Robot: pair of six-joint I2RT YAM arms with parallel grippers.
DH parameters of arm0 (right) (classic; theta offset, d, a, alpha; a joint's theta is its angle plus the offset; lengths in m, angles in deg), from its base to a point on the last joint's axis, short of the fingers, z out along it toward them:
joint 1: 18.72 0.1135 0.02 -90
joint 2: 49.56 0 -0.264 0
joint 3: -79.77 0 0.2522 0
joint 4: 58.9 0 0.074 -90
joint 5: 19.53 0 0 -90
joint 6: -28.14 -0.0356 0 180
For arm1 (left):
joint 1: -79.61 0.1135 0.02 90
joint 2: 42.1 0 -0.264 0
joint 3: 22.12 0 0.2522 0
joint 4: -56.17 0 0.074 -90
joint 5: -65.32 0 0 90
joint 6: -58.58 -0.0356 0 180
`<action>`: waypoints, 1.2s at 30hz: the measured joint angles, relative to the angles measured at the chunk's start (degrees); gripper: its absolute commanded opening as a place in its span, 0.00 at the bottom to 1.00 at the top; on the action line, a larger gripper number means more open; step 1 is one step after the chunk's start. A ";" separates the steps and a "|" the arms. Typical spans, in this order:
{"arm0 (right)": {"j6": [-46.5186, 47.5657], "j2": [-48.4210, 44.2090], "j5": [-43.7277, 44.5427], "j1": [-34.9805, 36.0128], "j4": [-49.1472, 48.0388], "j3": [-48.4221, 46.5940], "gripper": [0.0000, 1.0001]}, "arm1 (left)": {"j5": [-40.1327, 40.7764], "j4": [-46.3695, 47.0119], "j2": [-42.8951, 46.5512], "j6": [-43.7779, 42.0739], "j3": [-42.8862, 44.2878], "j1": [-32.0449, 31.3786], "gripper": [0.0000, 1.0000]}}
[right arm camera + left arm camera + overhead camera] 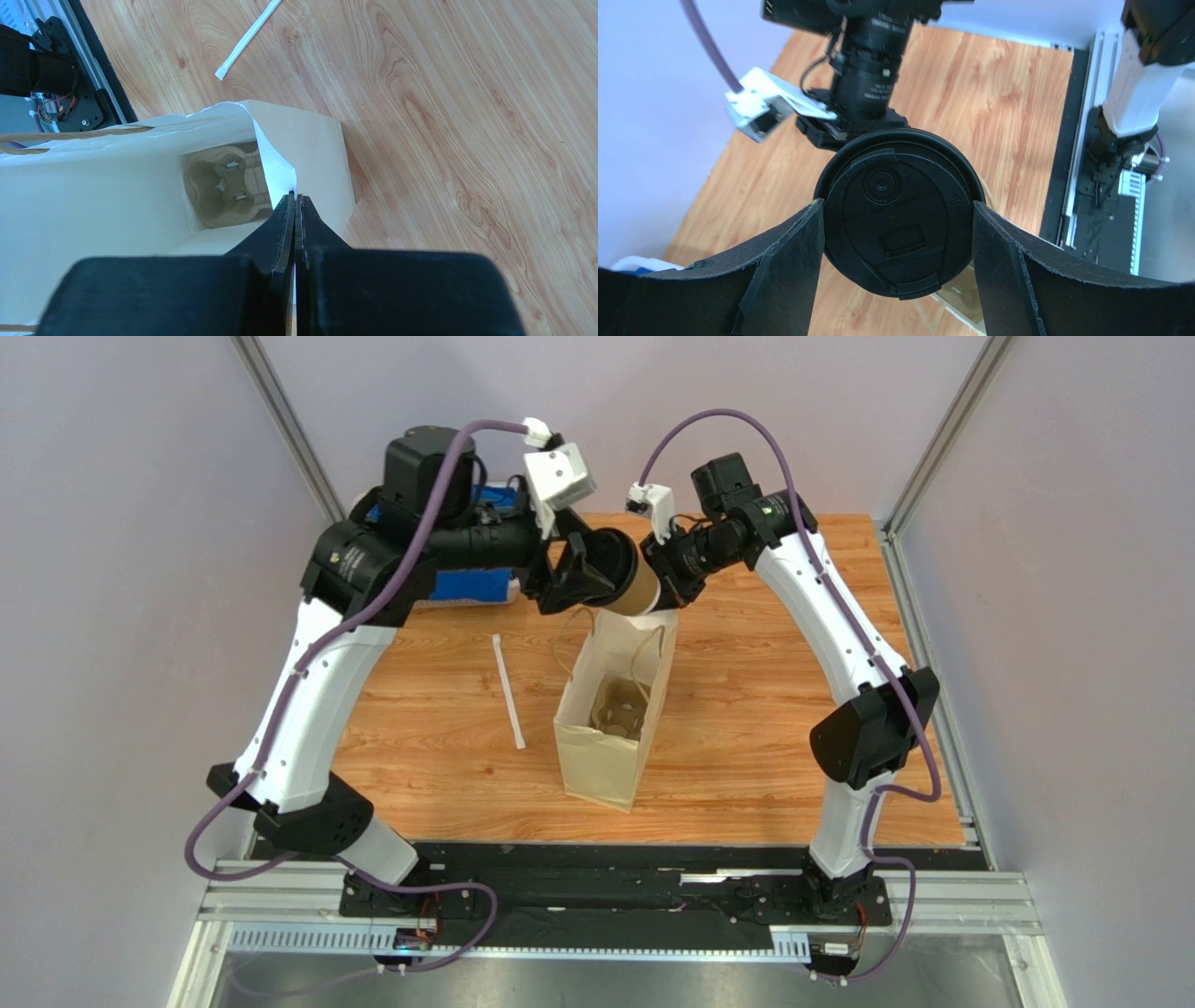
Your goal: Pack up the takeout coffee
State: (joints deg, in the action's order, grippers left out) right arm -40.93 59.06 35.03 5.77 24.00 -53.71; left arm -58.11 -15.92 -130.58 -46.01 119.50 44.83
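The takeout coffee (pixel 634 583), a brown paper cup with a black lid (pixel 899 210), hangs on its side high above the far rim of the open paper bag (pixel 596 756). My left gripper (pixel 578 577) is shut on it, one black finger (pixel 784 269) pressed on each side of the lid. My right gripper (pixel 295 198) is shut on the bag's white rim fold (pixel 274 164), at the far edge of the mouth (pixel 668 613). A moulded pulp cup tray (pixel 224 183) lies at the bottom of the bag (pixel 98 189).
A thin white straw (pixel 508 690) lies on the wooden table (pixel 786 714) left of the bag, also in the right wrist view as the straw (pixel 249 38). A blue object (pixel 470 587) sits at the far left behind my left arm. The bag's string handles (pixel 63 133) hang over the mouth.
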 measured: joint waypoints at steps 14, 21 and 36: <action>-6.49 -5.03 -0.15 -0.39 -3.80 7.89 0.00 | 5.49 -5.53 -0.33 -6.73 -14.88 -6.36 0.24; -16.26 -9.27 -0.68 -3.69 -8.83 14.69 0.00 | 6.64 -5.81 1.03 -8.96 -21.05 -6.49 0.24; -8.79 -23.02 -9.27 -6.34 -3.87 27.32 0.58 | 11.26 -4.70 3.21 -11.74 -30.32 -6.75 0.22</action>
State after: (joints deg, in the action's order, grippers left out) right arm -49.71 36.05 25.76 -0.57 20.14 -26.39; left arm -46.86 -20.62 -127.37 -57.74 89.18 38.07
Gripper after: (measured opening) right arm 0.542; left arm 0.775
